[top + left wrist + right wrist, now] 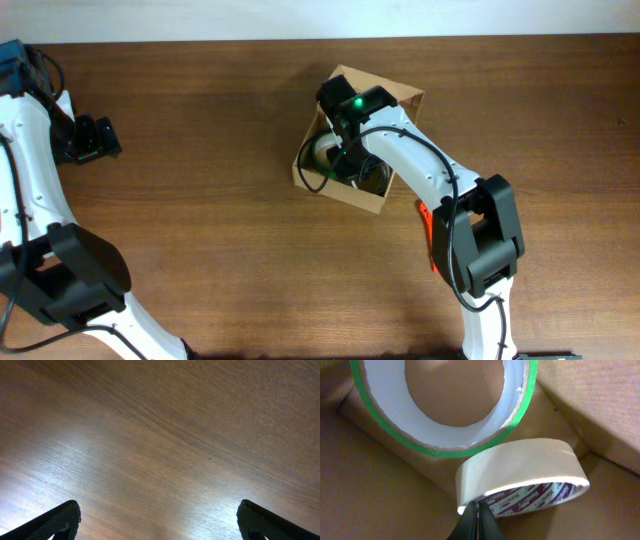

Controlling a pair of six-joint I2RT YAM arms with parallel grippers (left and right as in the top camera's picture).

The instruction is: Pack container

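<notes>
The right gripper [476, 522] reaches inside the cardboard box [392, 102], jaws clenched on the rim of a beige tape roll [520, 477]. A green-edged roll [445, 405] lies just beyond. Picking up seems under way; next comes lifting. The left gripper [160, 522], jaws released, hovers over bare bench [160, 435].

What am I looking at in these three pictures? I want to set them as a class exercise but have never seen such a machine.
Two white robot arms work at a wooden table. The overhead picture looks down from above; the other two come from cameras on each wrist. The right gripper reaches into the cardboard box, fingers shut on a cream tape roll; a green-edged roll lies beside it. The left gripper hangs open over bare wood, holding nothing.
</notes>
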